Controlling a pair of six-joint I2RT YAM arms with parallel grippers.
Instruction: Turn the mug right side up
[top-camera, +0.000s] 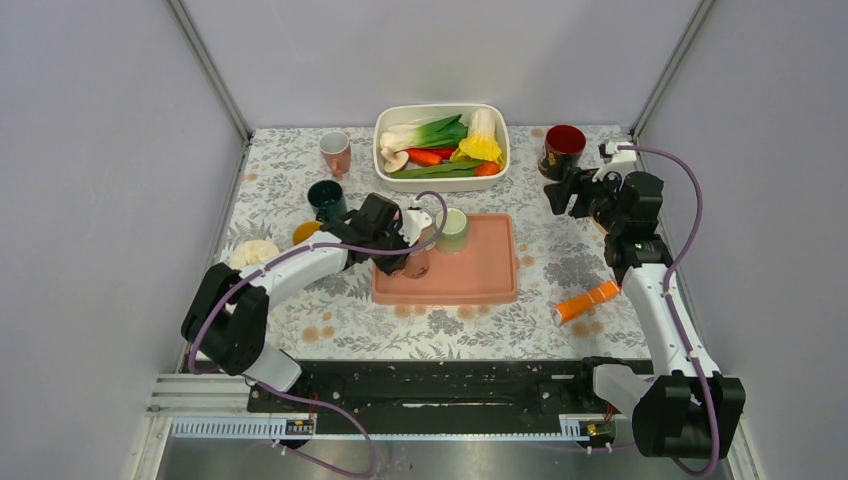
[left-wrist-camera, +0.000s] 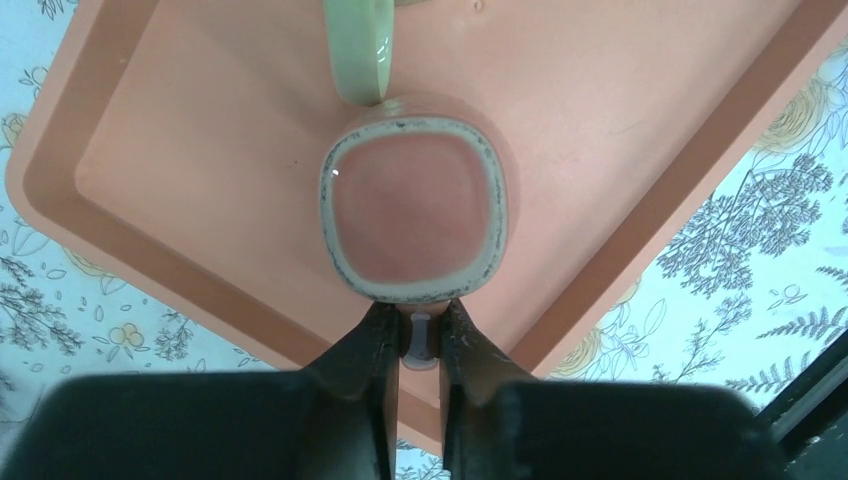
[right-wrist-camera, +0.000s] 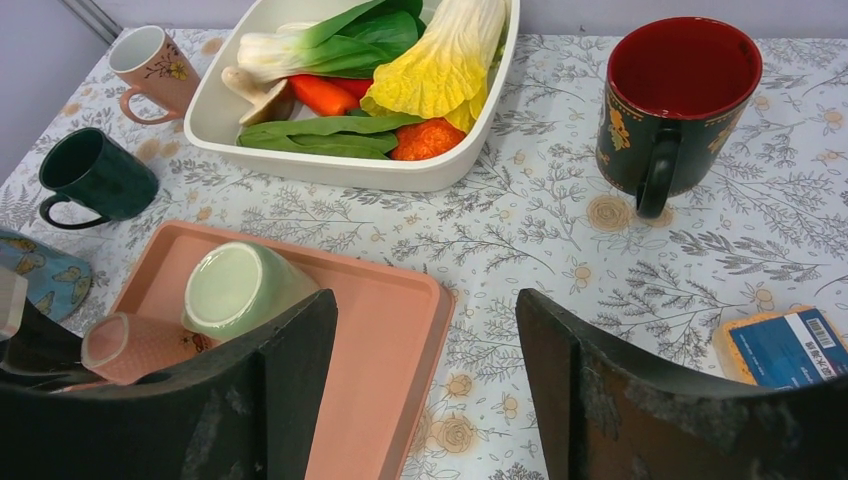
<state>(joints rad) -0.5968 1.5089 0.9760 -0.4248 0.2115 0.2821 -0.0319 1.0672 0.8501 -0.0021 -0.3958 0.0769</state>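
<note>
Pink mug (top-camera: 417, 263) seen from above: at the tray's (top-camera: 490, 280) left end, nearest my left pincer (top-camera: 400, 245).
Left wrist: its base faces me, handle (left-wrist-camera: 421, 338) pinched in nearly closed jaws. Right wrist: right pincer (right-wrist-camera: 425, 305) gapes empty, well apart.

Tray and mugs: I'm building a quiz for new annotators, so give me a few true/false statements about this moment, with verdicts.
1. The left gripper is shut on the pink mug's handle. True.
2. The green mug stands on the table, off the tray. False: it sits on the tray, beside the pink mug.
3. The green mug's base faces up. True.
4. The right gripper holds the red-lined mug. False: it is open and empty, and that mug stands upright on the table.
5. The white dish holds only mugs. False: it holds vegetables.
</note>
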